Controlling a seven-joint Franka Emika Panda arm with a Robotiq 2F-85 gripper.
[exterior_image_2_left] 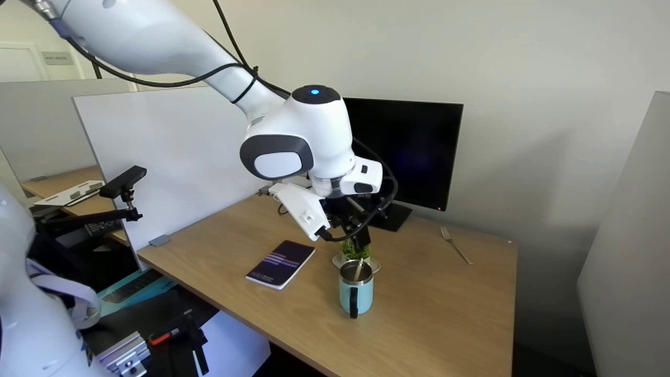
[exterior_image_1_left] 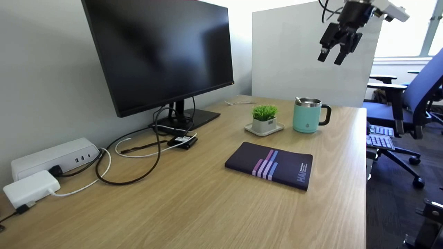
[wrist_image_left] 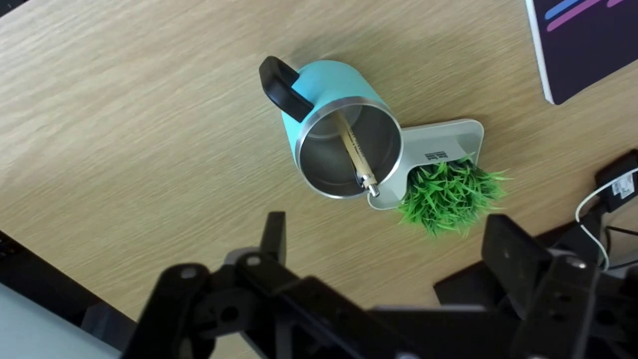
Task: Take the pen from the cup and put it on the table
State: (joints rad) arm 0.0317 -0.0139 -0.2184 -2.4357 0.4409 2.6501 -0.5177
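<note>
Wrist view: pen stands tilted inside the cup, long axis running 11 to 5 o'clock. Silver button end points to 5, overlapping the rim; opposite end sits down inside, toward 11. Cup upright on the table, black handle at its 10 o'clock, potted plant at 4, dark notebook at 2. Gripper hangs above, well apart from the cup, at its 1 o'clock in an exterior view; fingers spread wide.
</note>
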